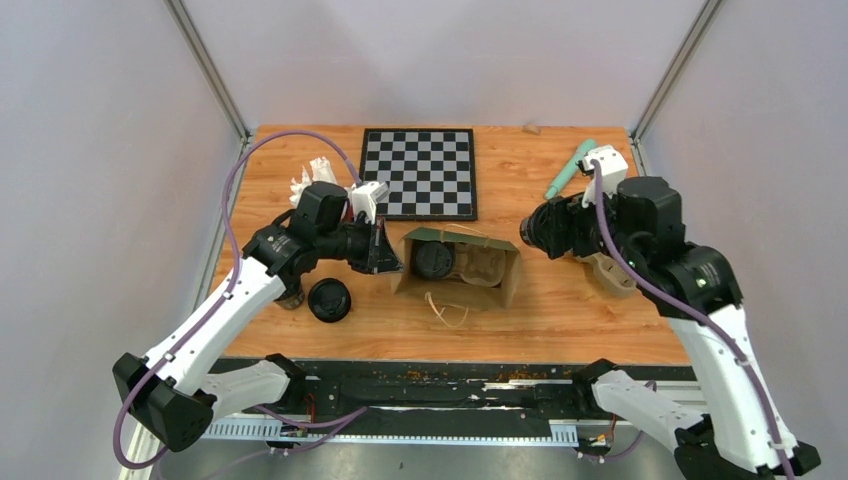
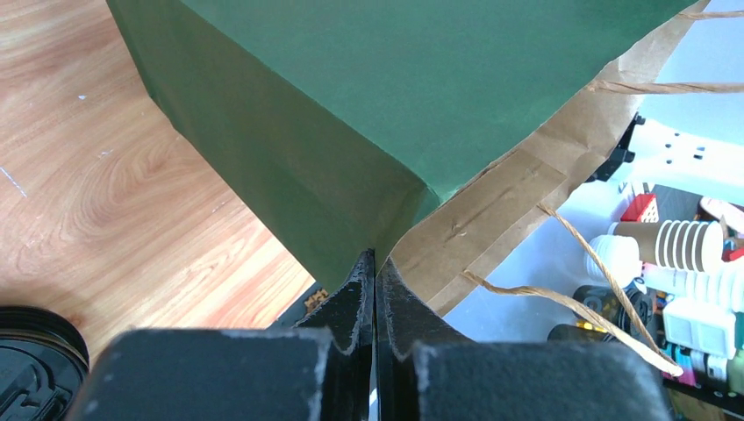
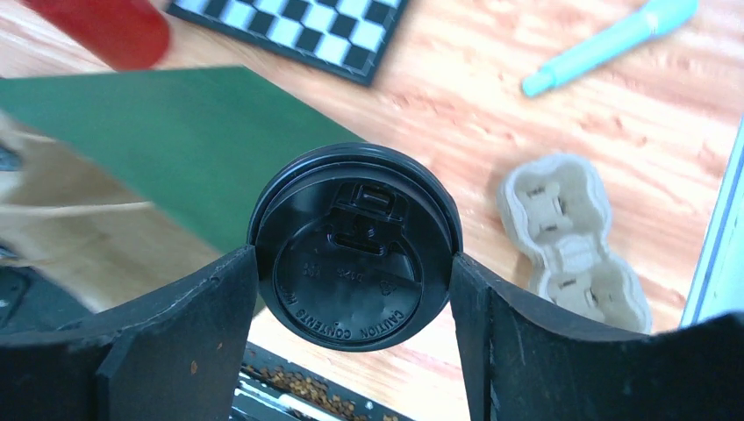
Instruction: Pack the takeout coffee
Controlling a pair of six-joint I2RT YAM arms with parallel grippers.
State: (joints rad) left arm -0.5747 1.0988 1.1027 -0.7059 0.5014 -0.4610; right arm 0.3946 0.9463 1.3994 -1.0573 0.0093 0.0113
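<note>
The light wooden tabletop (image 1: 560, 320) carries an open paper bag (image 1: 505, 280), green outside and brown inside, at its middle, mouth facing the overhead camera. Behind it lies a black-and-white checkerboard (image 1: 420, 172). The left pincer (image 2: 375, 263) is pinched closed on the bag's left rim. The right pincer (image 3: 354, 254) grips a dark disposable cup with a round black plastic lid (image 3: 346, 303) by its sides, off the tabletop, just right of the bag. A second such lidded cup (image 1: 435, 260) sits inside the bag, and a third (image 1: 329, 299) stands on the tabletop left of it, below the left arm. A grey pulp cup carrier (image 3: 575, 241) lies under the right arm, a teal pen (image 3: 614, 44) farther back.
</note>
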